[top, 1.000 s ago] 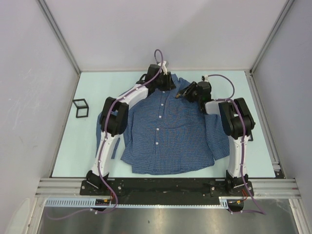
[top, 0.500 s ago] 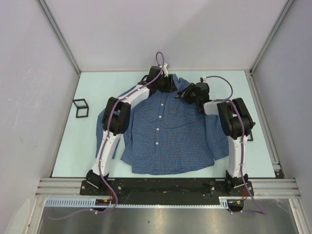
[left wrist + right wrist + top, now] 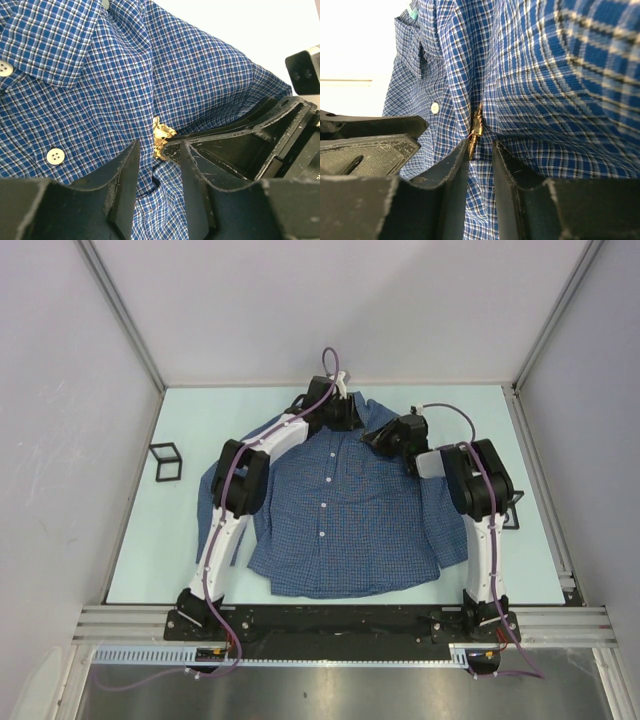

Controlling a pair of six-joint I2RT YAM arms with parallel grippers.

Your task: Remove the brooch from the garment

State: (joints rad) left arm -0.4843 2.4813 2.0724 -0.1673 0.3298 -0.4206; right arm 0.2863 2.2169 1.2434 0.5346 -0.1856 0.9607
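The garment [image 3: 330, 520], a blue checked shirt, lies flat on the table with its collar at the far side. The brooch [image 3: 162, 135], a small gold flower, sits on the chest below the collar; it shows edge-on in the right wrist view [image 3: 476, 129] and is hidden in the top view. My left gripper [image 3: 347, 418] is by the collar, its jaws close together on a fold of shirt [image 3: 159, 200] just short of the brooch. My right gripper [image 3: 374, 436] comes in from the right, its jaws narrowly closed, fingertips [image 3: 172, 145] touching the brooch, with cloth between them [image 3: 481, 165].
A small black wire cube [image 3: 165, 462] stands on the pale table [image 3: 180, 540] to the left of the shirt. White shirt buttons [image 3: 55, 156] run down the placket. Grey walls with metal posts enclose the table on three sides.
My right gripper has come down a little toward the table. My left gripper has come down slightly beside it. The shirt has stayed in place.
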